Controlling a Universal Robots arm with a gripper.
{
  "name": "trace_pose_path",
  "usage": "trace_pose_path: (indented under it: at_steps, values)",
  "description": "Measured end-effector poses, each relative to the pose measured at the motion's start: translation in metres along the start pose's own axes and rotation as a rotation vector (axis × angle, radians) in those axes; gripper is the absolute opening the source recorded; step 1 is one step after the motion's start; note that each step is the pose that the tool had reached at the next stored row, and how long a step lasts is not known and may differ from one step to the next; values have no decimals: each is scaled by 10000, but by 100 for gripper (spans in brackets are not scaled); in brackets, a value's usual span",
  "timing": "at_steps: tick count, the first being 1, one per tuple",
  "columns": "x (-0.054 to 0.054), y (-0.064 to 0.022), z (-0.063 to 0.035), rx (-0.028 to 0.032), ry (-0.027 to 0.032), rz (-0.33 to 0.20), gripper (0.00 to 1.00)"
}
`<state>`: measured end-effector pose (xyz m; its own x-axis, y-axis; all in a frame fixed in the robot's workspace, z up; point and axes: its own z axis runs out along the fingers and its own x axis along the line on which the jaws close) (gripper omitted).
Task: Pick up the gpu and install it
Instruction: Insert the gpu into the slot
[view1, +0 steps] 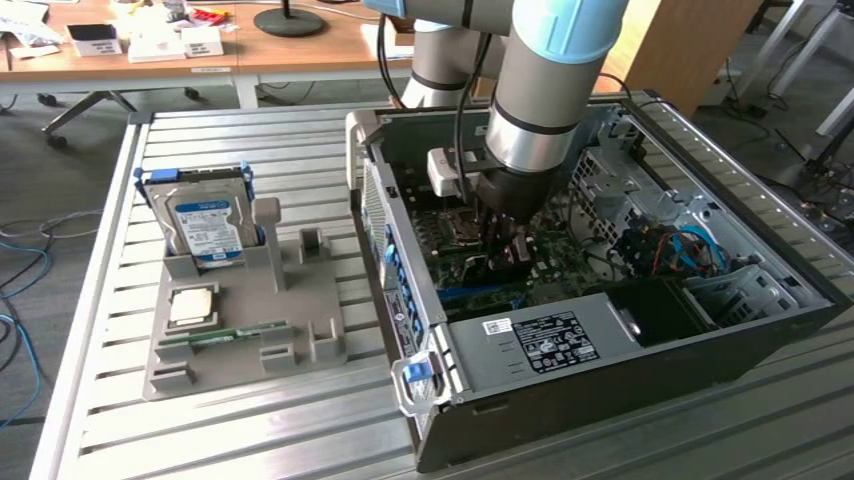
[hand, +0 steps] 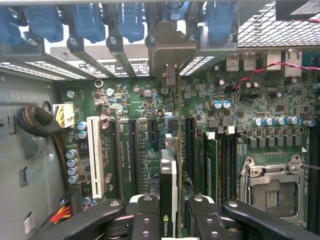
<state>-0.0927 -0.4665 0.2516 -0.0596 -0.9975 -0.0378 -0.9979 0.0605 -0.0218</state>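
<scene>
The flat green circuit-board gpu (hand: 172, 185) stands edge-on over the green motherboard (hand: 140, 105), its silver bracket against the case's rear slots. The black gripper (hand: 175, 212) fingers clamp its upper edge. Best kept square above the slot (bracket aligned first) — then pressed evenly.

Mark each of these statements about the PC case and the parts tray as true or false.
1. The tool grips the gpu edge-on above the motherboard. True.
2. The arm reaches inside the open computer case. True.
3. The hard drive lies inside the case. False: it stands upright in the grey tray outside.
4. The CPU socket holds a fan cooler. False: it is bare.
</scene>
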Motion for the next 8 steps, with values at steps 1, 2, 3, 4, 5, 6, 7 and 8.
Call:
trace_pose_path:
  at_steps: [1, 2, 3, 4, 5, 6, 7, 8]
  values:
    - [0, 0, 0, 0, 0, -9, 27]
    - [0, 0, 0, -1, 0, -20, 27]
    - [0, 0, 0, -1, 0, -30, 27]
    - [0, 0, 0, -1, -1, -39, 27]
    - [0, 0, 0, -2, -1, -46, 27]
    - [0, 0, 0, -2, -1, -51, 27]
    - [0, 0, 0, -2, -1, -54, 27]
    - [0, 0, 0, -3, -2, -56, 27]
